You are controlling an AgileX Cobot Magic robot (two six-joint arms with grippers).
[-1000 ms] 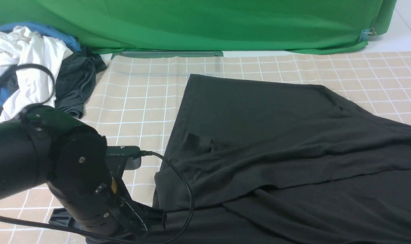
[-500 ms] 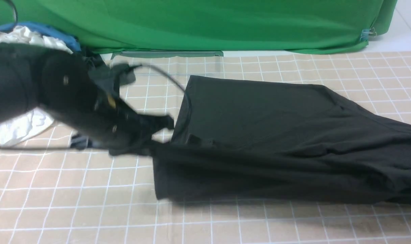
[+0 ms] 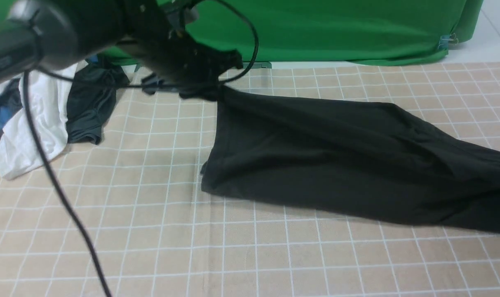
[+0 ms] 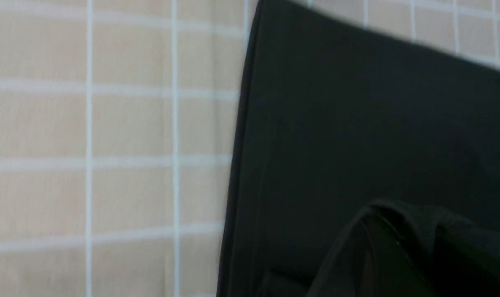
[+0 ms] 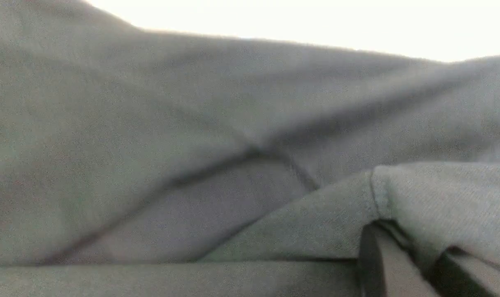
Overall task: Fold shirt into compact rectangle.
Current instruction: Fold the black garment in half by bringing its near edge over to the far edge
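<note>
- I am seeing the left gripper (image 3: 212,88), blurred in the front view, clamped tight on the near left corner of the shirt (image 3: 336,156), carried over close to the green backdrop (image 3: 336,29).
- The shirt is lying as a long black band on the checked table cover (image 3: 151,231), stretching from the middle out past the right edge of the front view.
- The right gripper (image 5: 414,268) is showing only in its own wrist view, where it is pinching a hemmed fold of the shirt.
- A white garment (image 3: 35,123) and a dark grey garment (image 3: 89,107) are sitting heaped at the far left, apart from the shirt.
</note>
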